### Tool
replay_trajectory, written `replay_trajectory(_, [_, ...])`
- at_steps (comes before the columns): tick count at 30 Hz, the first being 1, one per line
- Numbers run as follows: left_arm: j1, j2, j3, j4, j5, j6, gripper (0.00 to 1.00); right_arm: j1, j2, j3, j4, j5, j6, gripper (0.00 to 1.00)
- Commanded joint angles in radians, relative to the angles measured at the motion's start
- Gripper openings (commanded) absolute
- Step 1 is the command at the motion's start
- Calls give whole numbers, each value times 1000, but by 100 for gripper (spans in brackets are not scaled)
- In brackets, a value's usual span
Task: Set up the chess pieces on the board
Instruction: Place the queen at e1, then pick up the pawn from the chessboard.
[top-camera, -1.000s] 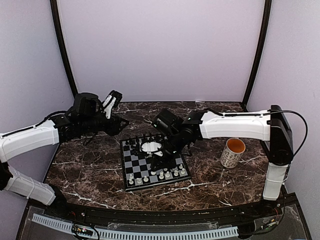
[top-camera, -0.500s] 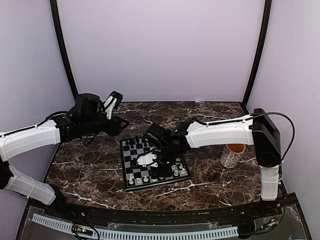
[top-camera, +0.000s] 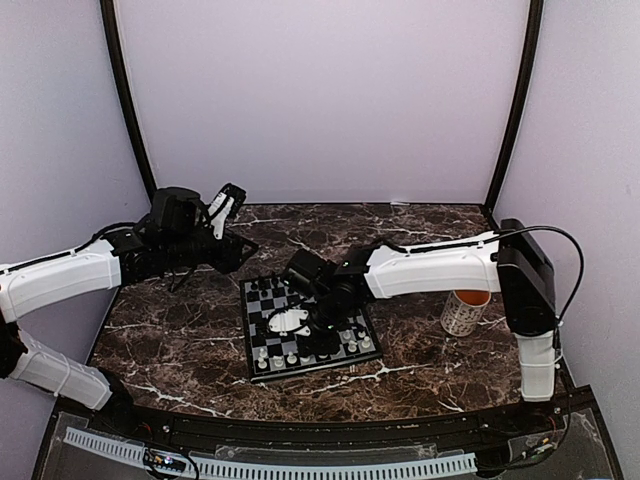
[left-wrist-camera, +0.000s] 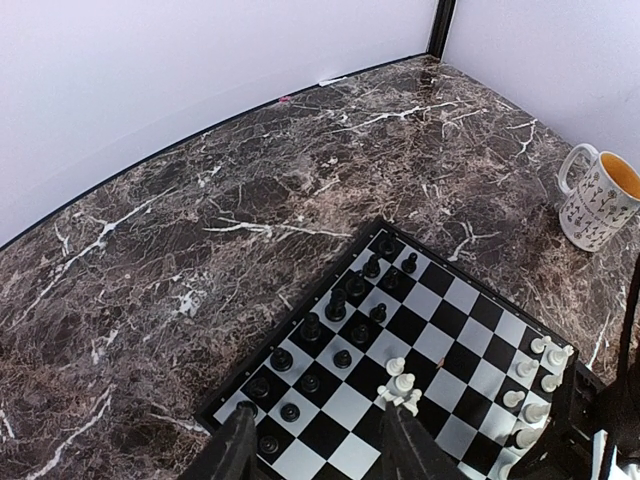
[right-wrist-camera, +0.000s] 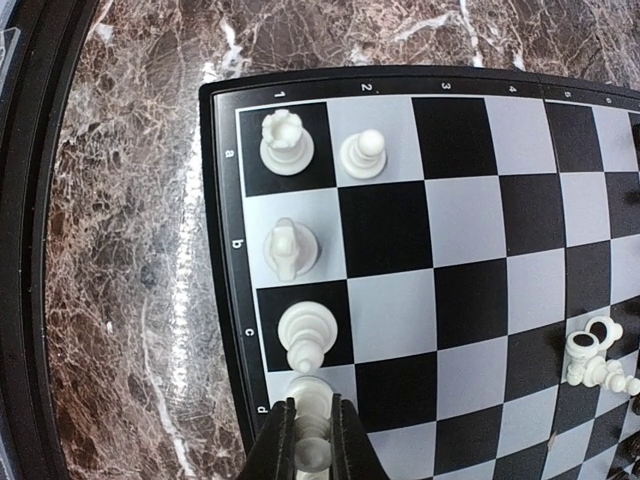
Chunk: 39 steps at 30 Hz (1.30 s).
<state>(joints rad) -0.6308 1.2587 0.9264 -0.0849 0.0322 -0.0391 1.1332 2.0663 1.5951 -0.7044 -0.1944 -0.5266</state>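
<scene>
Right gripper: fingers clamped on a white piece over the d-file square at the board's edge row. Cannot tell whether the piece's base touches the square.

Same row, right wrist view: rook on the corner square, knight next, bishop next, then the gripped piece. One pawn stands just beside the rook.

Left gripper: fingers spread, nothing between them, held off the board's far-left corner above the table.

Chess pieces: black men in two rows along the board's far side, white men on the near side, and a small white cluster mid-board.

Mug stands well apart, right of the board
</scene>
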Motion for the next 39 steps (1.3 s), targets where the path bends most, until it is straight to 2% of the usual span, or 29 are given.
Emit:
replay_trajectory(1, [6, -2, 17, -17, -1, -4, 45, 16, 12, 14, -10, 18, -8, 10])
replay_trajectory(10, [6, 1, 18, -19, 3, -4, 45, 19, -12, -8, -10, 41, -13, 13])
replay_trajectory(24, [6, 34, 25, -35, 21, 4, 46, 17, -84, 2, -36, 50, -9, 37])
replay_trajectory(28, [6, 82, 49, -88, 95, 0, 45, 5, -145, 7, -62, 45, -21, 40])
replay_trajectory(36, [-6, 249, 139, -210, 270, 66, 31, -124, -271, -49, -42, 67, -51, 41])
replay_trajectory(39, [-33, 333, 186, -260, 261, 82, 28, -187, -319, -86, -21, 49, -45, 42])
